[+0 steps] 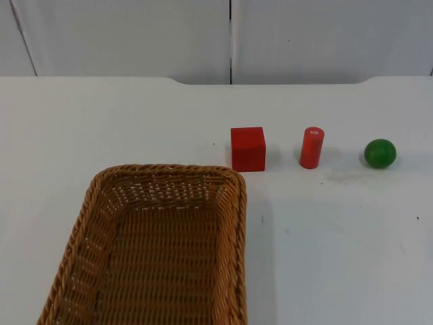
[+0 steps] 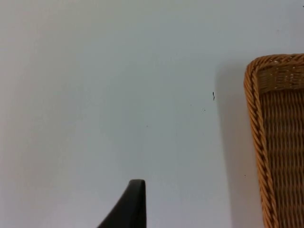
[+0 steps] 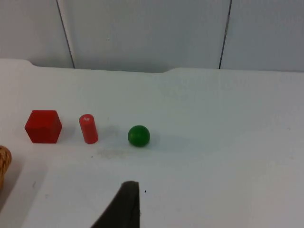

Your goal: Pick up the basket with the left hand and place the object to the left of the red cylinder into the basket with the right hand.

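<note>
A woven wicker basket sits on the white desk at the near left, its long open body running toward me and its far rim lying just short of the row of small things; beyond that rim's right corner stands a red cube, close to the basket but not touching it; to the cube's right, a little apart, a red cylinder stands upright with a pale mark on its top face; further right again, well apart from the basket, rests a green ball; the three make a loose line across the desk, with the grey partition wall behind them. The cube is therefore the thing at the cylinder's left, and it lies on the desk, untouched. The left gripper hangs over bare desk just beside the basket's outer wall, with a corner of the braided rim near it and nothing between its fingers that I can see; how far those fingers stand apart I cannot tell. The right gripper is held back over the desk, looking toward the cube, cylinder and ball; of its fingers, too, I cannot tell the spread.
</note>
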